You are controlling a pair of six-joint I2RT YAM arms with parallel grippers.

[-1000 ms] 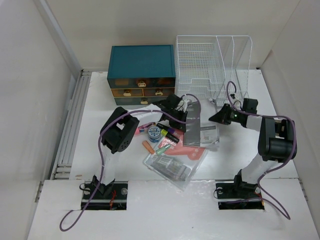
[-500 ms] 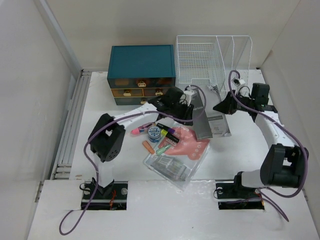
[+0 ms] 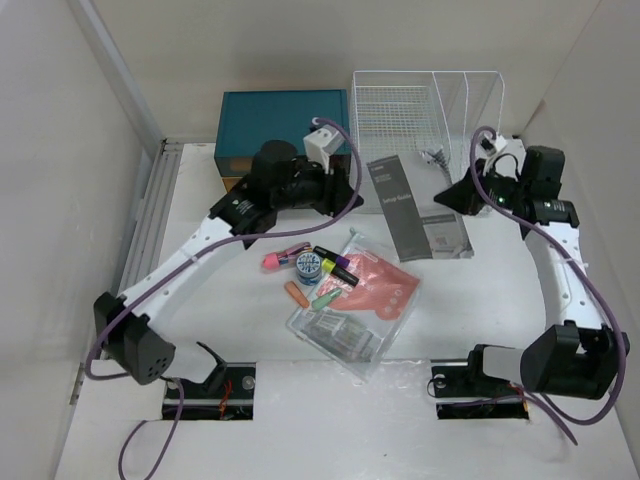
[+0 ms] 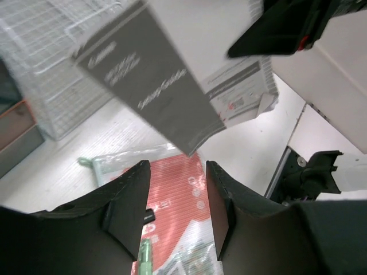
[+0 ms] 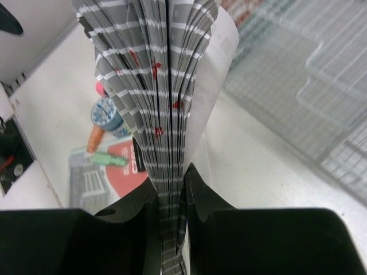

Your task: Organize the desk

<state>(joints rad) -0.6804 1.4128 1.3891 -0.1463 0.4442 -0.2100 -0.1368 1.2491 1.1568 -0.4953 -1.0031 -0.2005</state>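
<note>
The desk (image 3: pixel 480 300) is the wide white tabletop. My right gripper (image 3: pixel 452 196) is shut on the edge of a grey booklet (image 3: pixel 412 210) and holds it tilted above the desk, in front of the wire rack. In the right wrist view the fingers (image 5: pixel 171 189) pinch its fanned pages (image 5: pixel 163 86). My left gripper (image 3: pixel 343 193) is open and empty, just left of the booklet and apart from it. In the left wrist view it (image 4: pixel 175 172) hangs over a red and clear pouch (image 4: pixel 172 192), with the booklet (image 4: pixel 155 86) beyond.
A teal drawer box (image 3: pixel 283 120) and a white wire rack (image 3: pixel 405 115) stand at the back. Mid-desk lie a pink highlighter (image 3: pixel 280 258), a blue round tin (image 3: pixel 308 264), an orange marker (image 3: pixel 296 294), a green marker (image 3: pixel 325 297) and the clear pouch (image 3: pixel 350 320).
The left gripper has risen high above the desk, away from the booklet, its arm stretched out. The right gripper has lifted the booklet up and back towards the rack.
</note>
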